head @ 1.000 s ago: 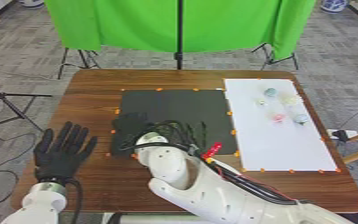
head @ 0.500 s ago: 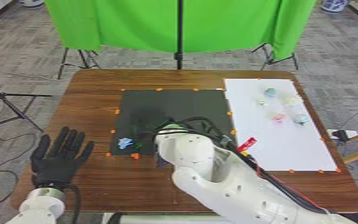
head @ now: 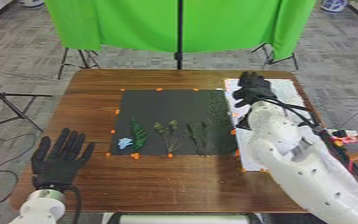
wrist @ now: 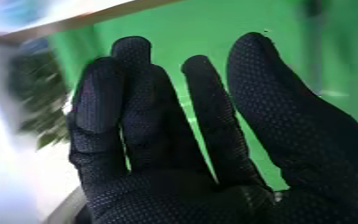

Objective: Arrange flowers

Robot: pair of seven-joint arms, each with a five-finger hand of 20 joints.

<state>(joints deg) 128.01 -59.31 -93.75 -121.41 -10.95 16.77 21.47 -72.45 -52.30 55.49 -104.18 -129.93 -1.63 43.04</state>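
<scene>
- change: the right hand (head: 254, 87) moves away from the black mat (head: 158, 105) to the far part of the white panel (head: 252, 162), uncovering the stems that the arm masks in the preceding frames.
- meaning: the mat's arrangement is exposed — judged part-made — and the next step is probably to collect a bloom from the panel, where arm and hand now block the view.
- supports in place of vessels: the mat, flat on the table (head: 87, 100), bears a blue flower (head: 125, 143) at its near left corner. just beside it lies a leafy green sprig (head: 138, 134); farther right come pale-tipped sprigs (head: 169, 137), then dark green sprigs (head: 198, 137).
- right hand: open, fingers extended and only slightly bent, with nothing in its grasp.
- left hand (head: 58, 162): open near the table's left side — fingers straight and spread, holding nothing.
- caution: light stems could shift if brushed; a low grasp and vertical lift would suit them.
</scene>
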